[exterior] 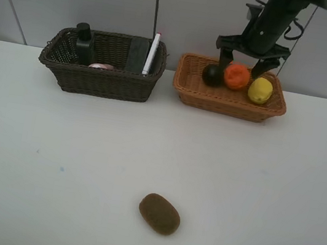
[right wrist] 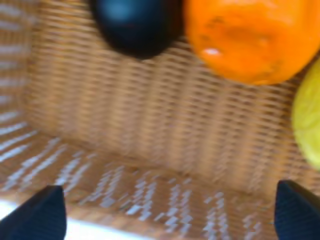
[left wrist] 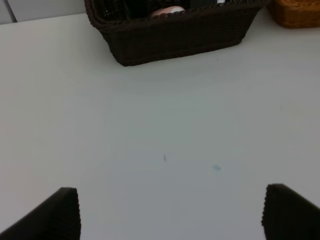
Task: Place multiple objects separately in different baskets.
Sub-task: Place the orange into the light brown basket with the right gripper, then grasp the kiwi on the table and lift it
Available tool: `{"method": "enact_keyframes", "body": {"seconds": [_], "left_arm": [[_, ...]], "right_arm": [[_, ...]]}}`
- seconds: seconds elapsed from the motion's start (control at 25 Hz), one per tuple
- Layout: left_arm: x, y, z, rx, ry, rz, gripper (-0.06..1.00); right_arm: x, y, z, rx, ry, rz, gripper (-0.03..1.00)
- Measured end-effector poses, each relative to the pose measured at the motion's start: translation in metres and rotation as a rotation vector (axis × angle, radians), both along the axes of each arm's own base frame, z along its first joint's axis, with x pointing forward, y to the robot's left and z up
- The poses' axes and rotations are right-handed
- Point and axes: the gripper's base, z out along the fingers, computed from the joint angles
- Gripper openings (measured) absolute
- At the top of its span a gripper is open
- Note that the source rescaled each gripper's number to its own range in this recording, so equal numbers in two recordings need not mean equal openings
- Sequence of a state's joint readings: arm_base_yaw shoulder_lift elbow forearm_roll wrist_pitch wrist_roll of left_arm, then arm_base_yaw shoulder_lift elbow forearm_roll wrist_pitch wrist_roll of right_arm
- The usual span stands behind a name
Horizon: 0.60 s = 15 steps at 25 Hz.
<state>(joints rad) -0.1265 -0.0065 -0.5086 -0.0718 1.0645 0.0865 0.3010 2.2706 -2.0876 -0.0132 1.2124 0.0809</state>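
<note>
The brown kiwi (exterior: 159, 214) lies alone on the white table, near the front. The light orange-tan basket (exterior: 229, 100) at the back right holds the mangosteen (exterior: 212, 75), the orange (exterior: 237, 76) and the lemon (exterior: 260, 90). My right gripper (exterior: 244, 62) hangs open just above the orange, holding nothing; the right wrist view shows the mangosteen (right wrist: 135, 25), orange (right wrist: 250, 37) and lemon (right wrist: 309, 120) on the wicker floor. The dark brown basket (exterior: 99, 78) holds the black pump bottle (exterior: 84, 43), the black eraser (exterior: 138, 54), the pink bottle (exterior: 101, 66) and the white marker (exterior: 152, 52). My left gripper (left wrist: 170, 212) is open over bare table.
The white table (exterior: 52, 155) ends at a grey wall behind the baskets. The dark basket's wall (left wrist: 175, 35) and a corner of the tan basket (left wrist: 297, 12) show in the left wrist view.
</note>
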Motion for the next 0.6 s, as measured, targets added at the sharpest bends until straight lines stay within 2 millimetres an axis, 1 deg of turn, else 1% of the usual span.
{"method": "enact_keyframes", "body": {"seconds": [0.12,0.16,0.24,0.28,0.4,0.44,0.52,0.6], "left_arm": [[0.000,0.000,0.000,0.000,0.000,0.000,0.94],[0.000,0.000,0.000,0.000,0.000,0.000,0.94],[0.000,0.000,0.000,0.000,0.000,0.000,0.94],[0.000,0.000,0.000,0.000,0.000,0.000,0.94],[0.000,0.000,0.000,0.000,0.000,0.000,0.94],[0.000,0.000,0.000,0.000,0.000,0.000,0.94],[0.000,0.000,0.000,0.000,0.000,0.000,0.94],[0.000,0.000,0.000,0.000,0.000,0.000,0.94]], "right_arm": [[-0.025,0.016,0.024,0.010,-0.011,0.049,0.98],[-0.036,0.022,0.026,0.011,0.005,0.069,0.98],[-0.066,0.035,0.036,0.013,0.027,0.118,0.98],[-0.084,0.039,0.038,0.006,0.050,0.144,0.98],[-0.142,0.055,0.034,-0.028,0.132,0.237,0.98],[-0.163,0.062,0.028,-0.045,0.165,0.275,0.98],[-0.200,0.070,0.014,-0.082,0.236,0.334,0.98],[-0.231,0.077,-0.005,-0.125,0.295,0.393,0.98]]}}
